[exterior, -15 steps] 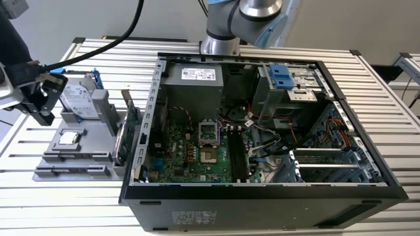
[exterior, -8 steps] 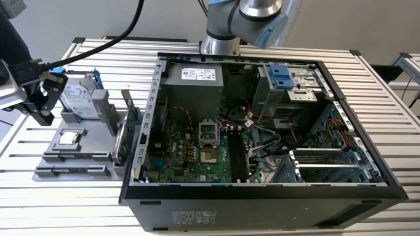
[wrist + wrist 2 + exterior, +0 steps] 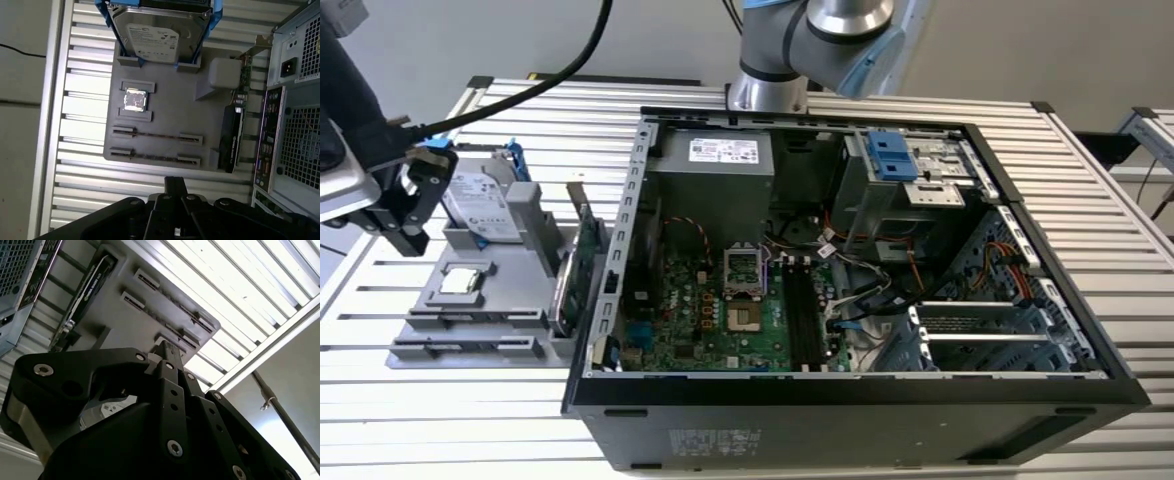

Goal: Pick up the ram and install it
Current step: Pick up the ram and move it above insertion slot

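Gripper (image 3: 175,181), jaws apparently closed and empty, hovers over the tray (image 3: 170,100) at the exterior view's left; the ram (image 3: 155,157) lies below it, long axis running left-right there.

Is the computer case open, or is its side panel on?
Open: in the exterior view the computer case has no panel over it, and the motherboard and cables inside are exposed.

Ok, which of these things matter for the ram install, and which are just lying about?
For the job: ram in the gray tray's holders; claw; memory slots in the open case.
Lying about: hard drive, processor chip, expansion card.
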Motion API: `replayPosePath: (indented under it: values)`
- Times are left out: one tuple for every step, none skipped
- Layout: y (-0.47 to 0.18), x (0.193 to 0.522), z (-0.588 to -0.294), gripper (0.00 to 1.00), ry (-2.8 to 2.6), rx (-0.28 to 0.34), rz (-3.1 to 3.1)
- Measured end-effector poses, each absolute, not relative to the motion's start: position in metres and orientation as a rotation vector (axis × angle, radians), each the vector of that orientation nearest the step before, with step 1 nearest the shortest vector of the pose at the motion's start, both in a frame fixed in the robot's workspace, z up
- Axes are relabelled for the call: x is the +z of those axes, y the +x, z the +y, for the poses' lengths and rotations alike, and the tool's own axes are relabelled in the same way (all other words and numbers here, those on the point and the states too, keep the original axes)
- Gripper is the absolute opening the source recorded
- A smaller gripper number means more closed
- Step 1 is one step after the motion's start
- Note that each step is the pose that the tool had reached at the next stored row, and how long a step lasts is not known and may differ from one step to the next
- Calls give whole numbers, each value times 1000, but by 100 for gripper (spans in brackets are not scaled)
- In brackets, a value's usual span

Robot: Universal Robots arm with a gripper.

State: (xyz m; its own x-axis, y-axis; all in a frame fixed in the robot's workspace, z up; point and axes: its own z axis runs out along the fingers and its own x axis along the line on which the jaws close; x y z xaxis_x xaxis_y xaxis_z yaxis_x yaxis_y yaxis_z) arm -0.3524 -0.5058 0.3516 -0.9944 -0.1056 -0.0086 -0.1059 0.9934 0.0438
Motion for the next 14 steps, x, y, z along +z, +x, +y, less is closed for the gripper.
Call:
replayPosePath:
  values:
    - [-352, 352, -506, 0, -173, 69, 3130]
    - [-352, 352, -506, 0, -180, 68, 3130]
    - [-352, 352, -506, 0, -188, 67, 3129]
    - [-352, 352, -506, 0, -194, 66, 3129]
    - [-352, 352, -506, 0, -200, 66, 3129]
    - [-353, 352, -506, 0, -206, 65, 3129]
    - [-353, 352, -506, 0, -212, 64, 3128]
    - [-353, 352, -506, 0, -219, 63, 3128]
    - [-353, 352, -506, 0, -225, 63, 3128]
    - [-353, 352, -506, 0, -232, 62, 3127]
    - [-353, 352, -506, 0, -239, 61, 3127]
    - [-353, 352, -506, 0, -245, 61, 3127]
    - [-353, 352, -506, 0, -252, 60, 3126]
    - [-353, 352, -506, 0, -258, 59, 3126]
